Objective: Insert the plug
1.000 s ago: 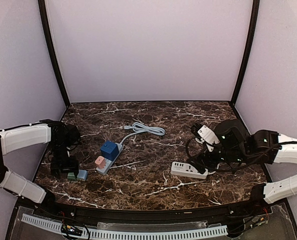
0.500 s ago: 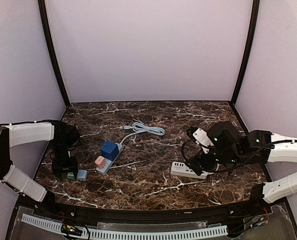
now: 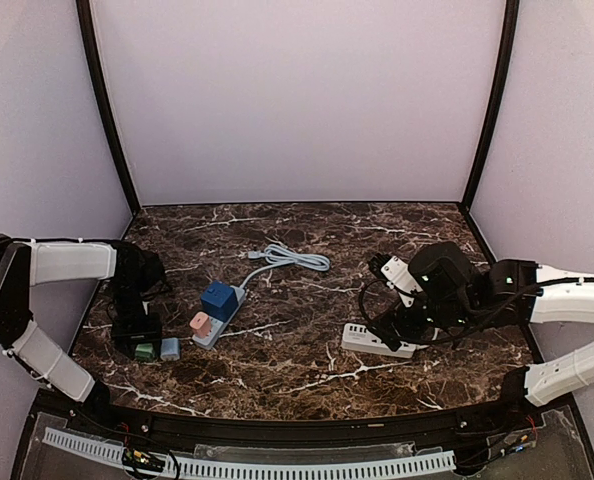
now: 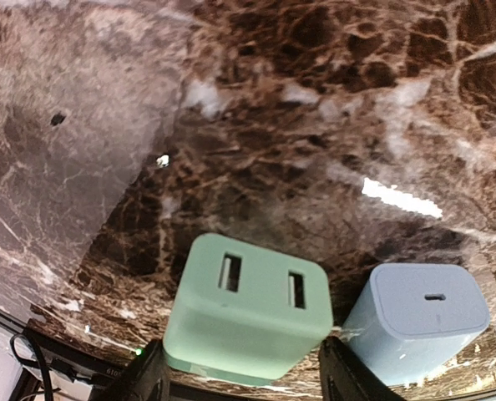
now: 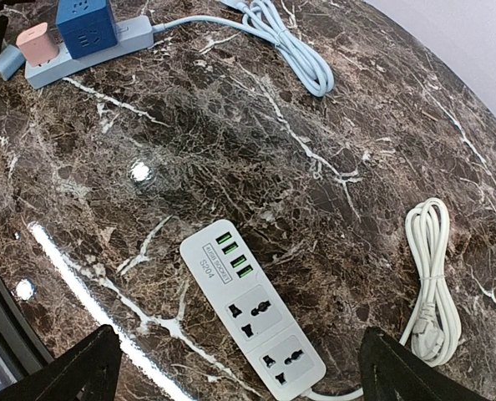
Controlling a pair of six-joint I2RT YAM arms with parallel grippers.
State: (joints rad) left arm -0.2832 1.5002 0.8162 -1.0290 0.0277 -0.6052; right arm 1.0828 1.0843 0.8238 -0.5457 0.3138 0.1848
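The left pincer (image 4: 241,372) straddled the green plug (image 4: 246,309), fingers close against both its sides; whether it truly pinched, I couldn't tell. A pale blue plug (image 4: 415,322) stood just beside on the table (image 4: 315,100). The right pincer (image 5: 240,355) hung spread wide above the white power strip (image 5: 252,313).

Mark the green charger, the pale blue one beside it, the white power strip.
green charger (image 4: 263,288): left wrist view, face between slots.
pale blue charger (image 4: 427,302): left wrist view, port face.
white power strip (image 5: 252,311): right wrist view, mid body.
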